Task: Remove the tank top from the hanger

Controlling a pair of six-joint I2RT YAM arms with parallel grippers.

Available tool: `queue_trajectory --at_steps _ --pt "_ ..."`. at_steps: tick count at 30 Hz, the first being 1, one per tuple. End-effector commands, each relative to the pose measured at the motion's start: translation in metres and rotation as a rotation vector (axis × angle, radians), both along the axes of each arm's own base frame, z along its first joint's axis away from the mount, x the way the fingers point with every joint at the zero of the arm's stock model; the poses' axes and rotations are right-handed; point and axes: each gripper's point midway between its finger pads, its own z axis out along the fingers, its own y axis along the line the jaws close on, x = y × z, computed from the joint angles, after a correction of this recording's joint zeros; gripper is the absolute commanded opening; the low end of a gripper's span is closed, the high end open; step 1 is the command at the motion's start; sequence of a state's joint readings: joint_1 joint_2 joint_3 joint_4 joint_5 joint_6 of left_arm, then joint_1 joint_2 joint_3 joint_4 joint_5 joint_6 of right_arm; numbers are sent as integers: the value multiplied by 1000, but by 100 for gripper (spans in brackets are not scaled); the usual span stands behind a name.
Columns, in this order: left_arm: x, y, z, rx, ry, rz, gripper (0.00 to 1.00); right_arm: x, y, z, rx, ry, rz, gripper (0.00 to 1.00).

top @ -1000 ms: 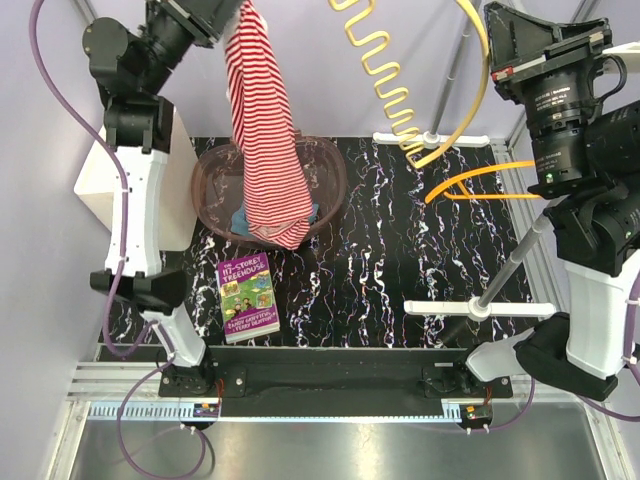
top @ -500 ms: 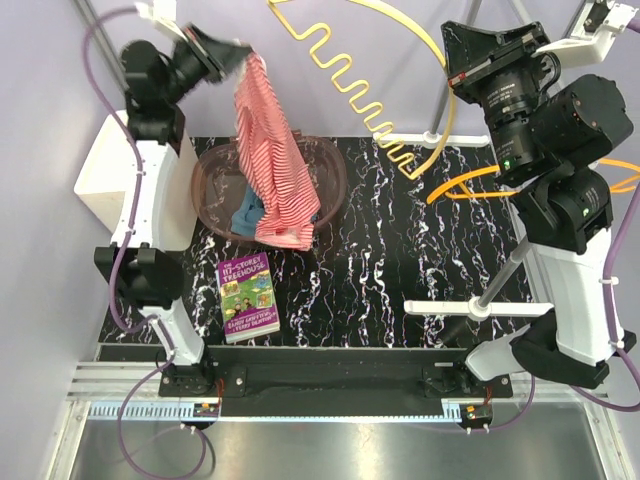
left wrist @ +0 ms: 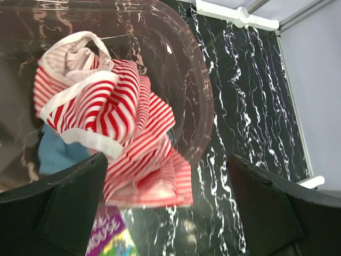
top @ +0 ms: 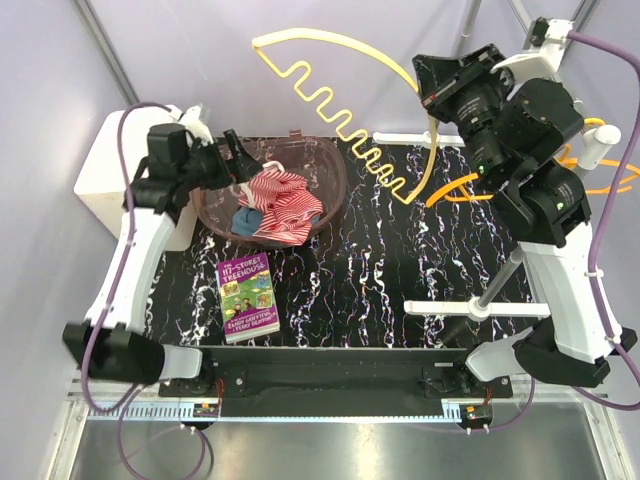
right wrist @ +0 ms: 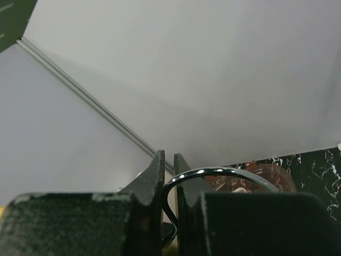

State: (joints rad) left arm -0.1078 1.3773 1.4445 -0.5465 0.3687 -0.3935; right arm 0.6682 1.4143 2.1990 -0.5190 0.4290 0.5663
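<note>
Top external: tank top (top: 280,203) lies heaped in basket (top: 335,165), hem over near rim, off hanger (top: 330,100) | left gripper (left wrist: 165,176) spread wide above it, gripping nothing, so cloth rests free | right gripper (right wrist: 169,160) narrow, pinching metal hook (right wrist: 224,172), keeping bare hanger aloft, well apart from basket.

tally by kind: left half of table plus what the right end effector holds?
garment: 2 (red-and-white striped tank top, blue cloth)
brown translucent plastic basket: 1
purple paperback book: 1
yellow plastic hanger: 1
white box: 1
Total: 6
</note>
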Motion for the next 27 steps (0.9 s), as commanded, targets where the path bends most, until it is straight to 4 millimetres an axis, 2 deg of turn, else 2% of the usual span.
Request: queue_trajectory --at_steps 1,3,5,7,9,12,13,14,16,17,19,21,24,25,27 --pt "-53 5 62 0 -165 -18 99 -2 8 -15 -70 8 44 0" --pt "-75 3 86 -38 -224 -26 99 -1 13 -28 -137 14 62 0" --pt "-86 -2 95 -83 -236 -38 98 -2 16 -35 -187 9 81 0" --pt "-97 -5 96 -125 -214 -44 96 -6 17 -38 -205 6 98 0" --pt "-102 -7 88 -149 -178 -41 89 -8 17 -38 -211 0 107 0" --pt "-108 -23 50 -161 -75 -82 83 -12 15 -37 -208 -4 110 0" --pt "-109 -31 31 -158 -20 -117 82 -13 14 -35 -202 -5 110 0" --pt "-110 -49 15 -130 22 -173 82 -14 14 -36 -201 -5 114 0" --pt "-106 -56 -7 -45 74 -159 81 -18 11 -34 -190 -8 113 0" --pt "-105 -70 -22 5 107 -196 81 -19 10 -35 -185 -4 110 0" --pt "-97 -72 -35 60 126 -172 76 -23 4 -32 -168 -7 100 0" --pt "-91 -75 -57 105 189 -158 65 -27 0 -29 -158 -13 94 0" --pt "-79 -66 -79 186 223 -103 66 -31 -6 -26 -154 -20 79 0" --pt "-77 -66 -84 196 233 -98 73 -32 -9 -26 -151 -20 70 0" --pt "-71 -68 -98 222 266 -105 75 -34 -14 -25 -149 -24 55 0"
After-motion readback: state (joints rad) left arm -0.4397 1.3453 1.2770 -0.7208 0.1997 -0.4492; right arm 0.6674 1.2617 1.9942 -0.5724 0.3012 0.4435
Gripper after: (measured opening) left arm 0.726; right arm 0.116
